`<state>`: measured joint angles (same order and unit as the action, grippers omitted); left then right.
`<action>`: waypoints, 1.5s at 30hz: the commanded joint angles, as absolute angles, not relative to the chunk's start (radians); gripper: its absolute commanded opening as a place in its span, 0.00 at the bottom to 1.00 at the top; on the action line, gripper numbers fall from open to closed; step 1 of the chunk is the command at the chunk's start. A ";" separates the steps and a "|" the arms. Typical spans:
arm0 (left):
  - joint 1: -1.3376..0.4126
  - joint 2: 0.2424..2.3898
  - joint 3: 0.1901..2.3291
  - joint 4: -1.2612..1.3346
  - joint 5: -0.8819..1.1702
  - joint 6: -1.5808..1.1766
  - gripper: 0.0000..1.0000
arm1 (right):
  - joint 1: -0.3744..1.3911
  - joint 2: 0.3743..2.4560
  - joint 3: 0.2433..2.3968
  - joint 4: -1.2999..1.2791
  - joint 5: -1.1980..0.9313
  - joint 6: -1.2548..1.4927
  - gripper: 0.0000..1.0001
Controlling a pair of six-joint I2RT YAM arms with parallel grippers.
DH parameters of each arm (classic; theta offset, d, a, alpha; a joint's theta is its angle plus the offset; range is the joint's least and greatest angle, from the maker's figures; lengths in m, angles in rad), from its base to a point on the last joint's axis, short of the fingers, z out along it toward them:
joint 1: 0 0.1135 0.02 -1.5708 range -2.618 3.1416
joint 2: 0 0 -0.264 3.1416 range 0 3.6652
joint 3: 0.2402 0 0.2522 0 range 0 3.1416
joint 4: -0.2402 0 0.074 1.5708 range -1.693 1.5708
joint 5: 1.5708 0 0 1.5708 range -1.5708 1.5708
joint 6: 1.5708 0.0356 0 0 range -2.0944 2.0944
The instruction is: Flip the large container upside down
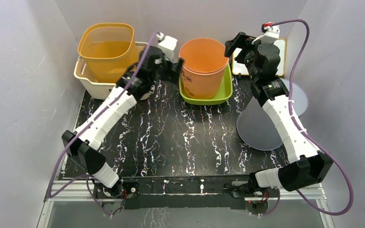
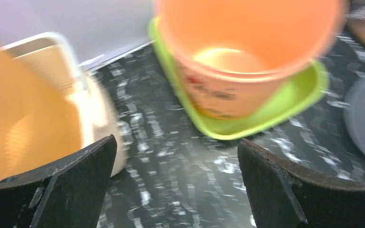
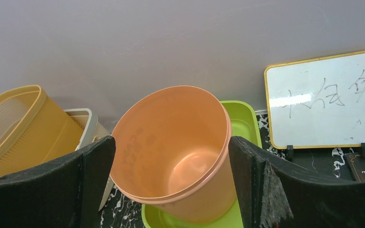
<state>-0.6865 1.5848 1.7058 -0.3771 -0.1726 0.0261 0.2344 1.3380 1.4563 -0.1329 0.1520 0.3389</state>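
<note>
The large container (image 1: 203, 66) is an orange plastic tub standing upright, mouth up, inside a lime-green tray (image 1: 220, 96) at the back middle of the table. My left gripper (image 1: 177, 66) hovers just left of the tub, open and empty. In the blurred left wrist view the tub (image 2: 247, 47) and tray (image 2: 271, 118) lie ahead and to the right of the gripper (image 2: 176, 156). My right gripper (image 1: 234, 48) is raised at the tub's right rim, open with nothing held. Its wrist view shows the empty tub (image 3: 171, 142) framed between the fingers (image 3: 90, 180), with the tray (image 3: 240, 118) behind it.
A yellow-orange basket (image 1: 107, 50) sits in a cream basket (image 1: 89, 81) at the back left, close to my left arm. A small whiteboard (image 3: 328, 99) leans on the back wall at the right. A grey round bucket stands under my right arm. Walls enclose three sides.
</note>
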 commanded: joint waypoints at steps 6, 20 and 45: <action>-0.427 1.620 1.808 -0.372 -0.323 0.176 0.98 | 0.231 1.333 1.418 -0.076 0.097 0.364 0.87; -0.313 1.745 1.880 -0.330 -0.437 0.262 0.98 | 0.231 1.359 1.392 -0.065 0.089 0.361 0.87; -0.192 1.829 1.833 -0.443 -0.300 0.242 0.67 | 0.232 1.415 1.338 -0.010 0.062 0.394 0.85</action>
<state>-0.1982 1.8248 1.8381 -0.3534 -0.3462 0.2787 0.2344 1.4109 1.3434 -0.0929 0.0708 0.3893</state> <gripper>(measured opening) 0.714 0.850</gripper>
